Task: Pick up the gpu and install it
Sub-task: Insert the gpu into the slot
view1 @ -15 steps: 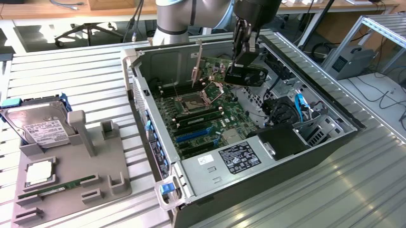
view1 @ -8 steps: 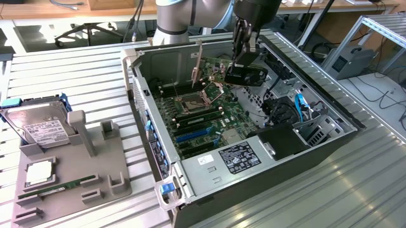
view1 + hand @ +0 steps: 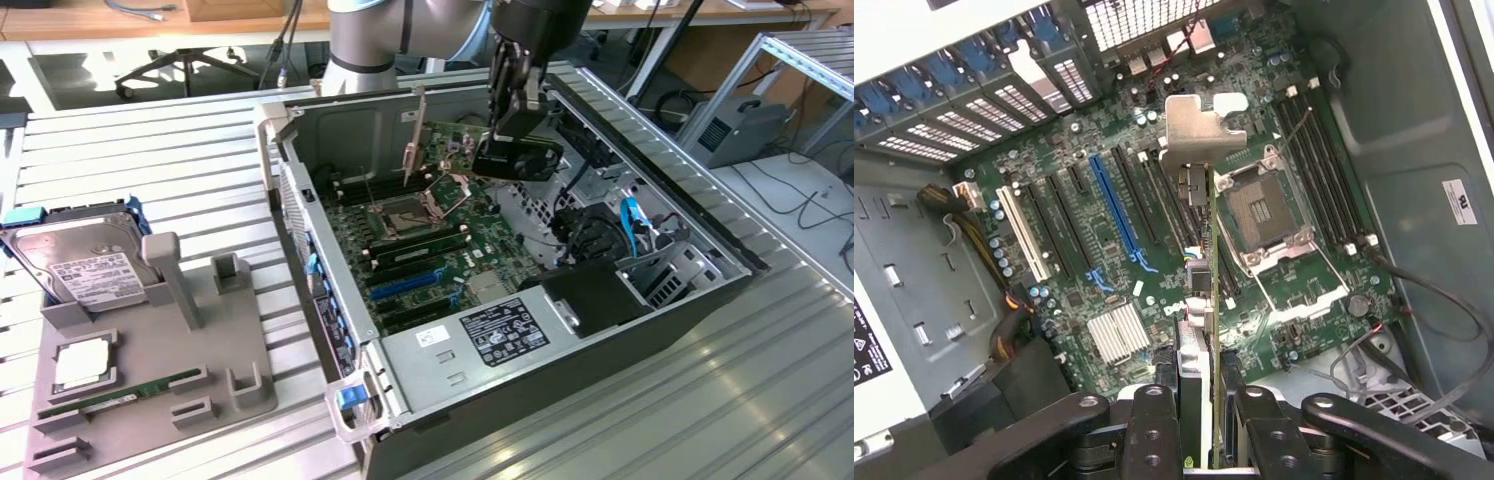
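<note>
Between the tool's (image 3: 1204, 405) two fingers, closed partway on its edge, the gpu (image 3: 1199, 290) stands edge-on over the motherboard (image 3: 1084, 200), silver bracket (image 3: 1199, 125) at the end far from the tool. Print on the white label (image 3: 502, 330) of the power supply (image 3: 447, 375) is too small to read; whether the card touches a slot is hidden.

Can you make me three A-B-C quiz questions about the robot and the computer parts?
1. Where is the boxy silver hard drive with white label? A at the grey plastic tray; B inside the computer; C on the floor.
2. What colour is the narrow RAM stick? A red; B green; C yellow.
3. The black gripper is: A empty; B shut on the thin gpu card with silver bracket; C holding the stick.
A, it stands at the tray's end; B, plainly green; B, the card sits clamped.
</note>
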Tool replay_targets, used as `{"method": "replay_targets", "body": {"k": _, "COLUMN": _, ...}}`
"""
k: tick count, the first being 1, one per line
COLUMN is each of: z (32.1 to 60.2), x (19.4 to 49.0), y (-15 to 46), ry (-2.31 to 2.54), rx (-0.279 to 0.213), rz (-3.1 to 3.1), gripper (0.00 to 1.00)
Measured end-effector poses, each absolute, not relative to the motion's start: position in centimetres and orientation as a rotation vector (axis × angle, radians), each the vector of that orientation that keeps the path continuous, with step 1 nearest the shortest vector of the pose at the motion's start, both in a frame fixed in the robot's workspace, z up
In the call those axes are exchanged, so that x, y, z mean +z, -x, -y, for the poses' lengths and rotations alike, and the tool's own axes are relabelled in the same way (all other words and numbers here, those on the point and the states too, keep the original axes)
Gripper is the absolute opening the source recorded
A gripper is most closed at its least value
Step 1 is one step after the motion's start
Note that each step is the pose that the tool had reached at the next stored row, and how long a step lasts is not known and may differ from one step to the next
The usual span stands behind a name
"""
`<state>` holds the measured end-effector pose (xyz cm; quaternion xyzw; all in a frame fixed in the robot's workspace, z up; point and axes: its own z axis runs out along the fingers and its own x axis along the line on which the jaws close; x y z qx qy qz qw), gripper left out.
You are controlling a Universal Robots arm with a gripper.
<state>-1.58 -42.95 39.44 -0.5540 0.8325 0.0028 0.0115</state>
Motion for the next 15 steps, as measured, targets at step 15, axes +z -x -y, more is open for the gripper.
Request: {"method": "replay_targets", "body": {"k": 15, "z": 42.95, "x": 39.42, "y": 1.58, "ry": 1.760, "rx": 0.008, "rz": -2.575, "gripper": 0.27}}
